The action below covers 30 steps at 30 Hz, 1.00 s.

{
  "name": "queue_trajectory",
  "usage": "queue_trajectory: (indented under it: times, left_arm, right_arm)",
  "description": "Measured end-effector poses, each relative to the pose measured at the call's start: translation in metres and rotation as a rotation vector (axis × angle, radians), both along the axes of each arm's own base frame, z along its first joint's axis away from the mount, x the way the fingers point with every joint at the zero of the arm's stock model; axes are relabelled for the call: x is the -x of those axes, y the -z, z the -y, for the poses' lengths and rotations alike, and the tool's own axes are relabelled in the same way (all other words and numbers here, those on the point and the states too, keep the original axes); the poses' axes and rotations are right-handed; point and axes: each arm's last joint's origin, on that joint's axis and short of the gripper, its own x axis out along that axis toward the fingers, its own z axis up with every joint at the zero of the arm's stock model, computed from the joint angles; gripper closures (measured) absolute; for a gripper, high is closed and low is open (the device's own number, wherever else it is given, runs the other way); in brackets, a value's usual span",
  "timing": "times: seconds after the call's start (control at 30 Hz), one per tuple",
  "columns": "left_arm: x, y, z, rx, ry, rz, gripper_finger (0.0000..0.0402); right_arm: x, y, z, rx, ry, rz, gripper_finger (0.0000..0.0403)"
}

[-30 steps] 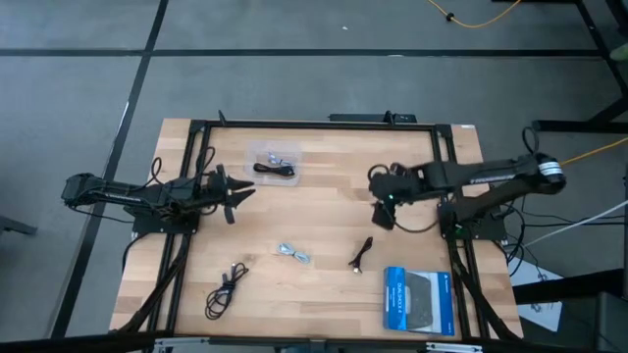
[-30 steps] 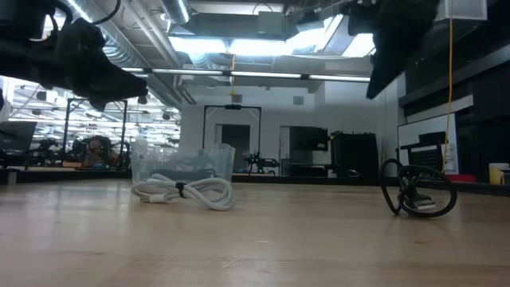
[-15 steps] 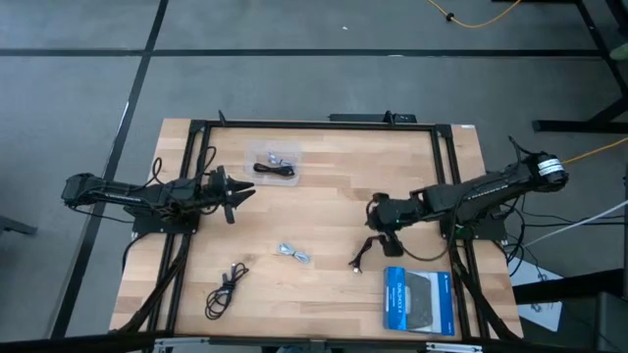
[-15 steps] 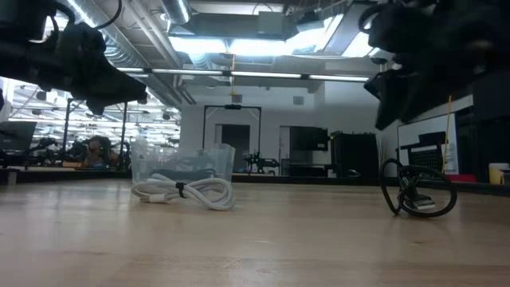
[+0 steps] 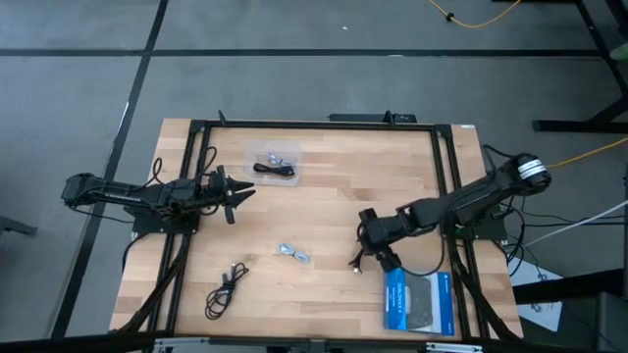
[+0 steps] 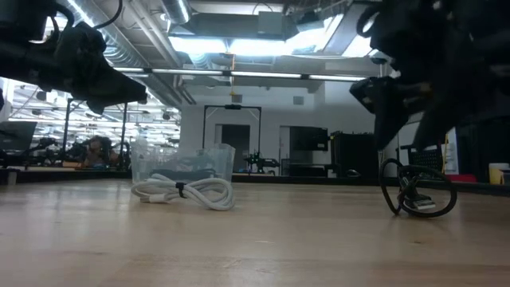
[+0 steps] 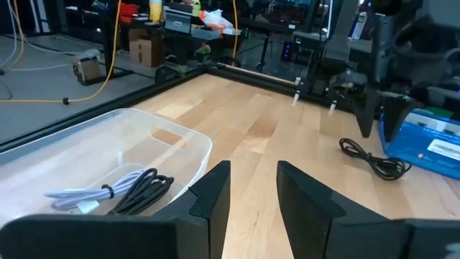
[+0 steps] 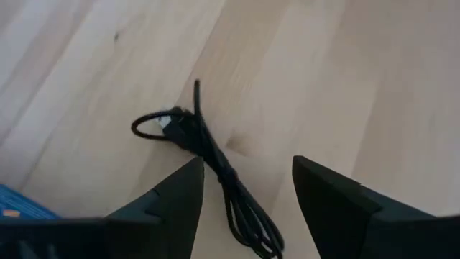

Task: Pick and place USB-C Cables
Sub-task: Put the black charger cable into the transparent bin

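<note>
Black cable (image 8: 208, 162) lies loose on the wooden surface (image 5: 324, 196) beside the blue box (image 5: 419, 300), right under the right gripper (image 8: 244, 194), whose fingers (image 8: 172, 205) stand apart above it. A silver-white cable (image 5: 293, 253) and another black one (image 5: 226, 288) lie farther left. Two more sit in the clear bin (image 7: 144, 155) before the left gripper (image 7: 251, 198), fingers apart.

White cable (image 6: 185, 192) before clear bin (image 6: 182, 163) (black coil (image 6: 417, 191) rightward).
</note>
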Motion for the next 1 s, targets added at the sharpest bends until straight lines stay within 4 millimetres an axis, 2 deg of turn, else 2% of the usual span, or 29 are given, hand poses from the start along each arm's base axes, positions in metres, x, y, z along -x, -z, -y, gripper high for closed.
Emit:
queue_trajectory:
  times: [0.57, 0.73, 0.83, 1.0]
  left_arm:
    - [0.0, 0.0, 0.0, 0.0, -0.002, 0.0, 0.0294]
    - [0.0, 0.0, 0.0, 0.0, -0.002, 0.0, 0.0294]
    - [0.0, 0.0, 0.0, -0.001, -0.003, 0.0, 0.0294]
    - [0.0, 0.0, 0.0, 0.0, -0.003, 0.0, 0.0294]
  right_arm:
    - [-0.004, 0.039, -0.003, 0.082, -0.06, -0.171, 0.0186]
    - [-0.006, 0.039, -0.003, 0.088, -0.068, -0.171, 0.0187]
    - [-0.012, 0.032, -0.004, 0.089, -0.062, -0.154, 0.0196]
    - [-0.022, 0.013, -0.007, 0.116, -0.051, -0.157, 0.0259]
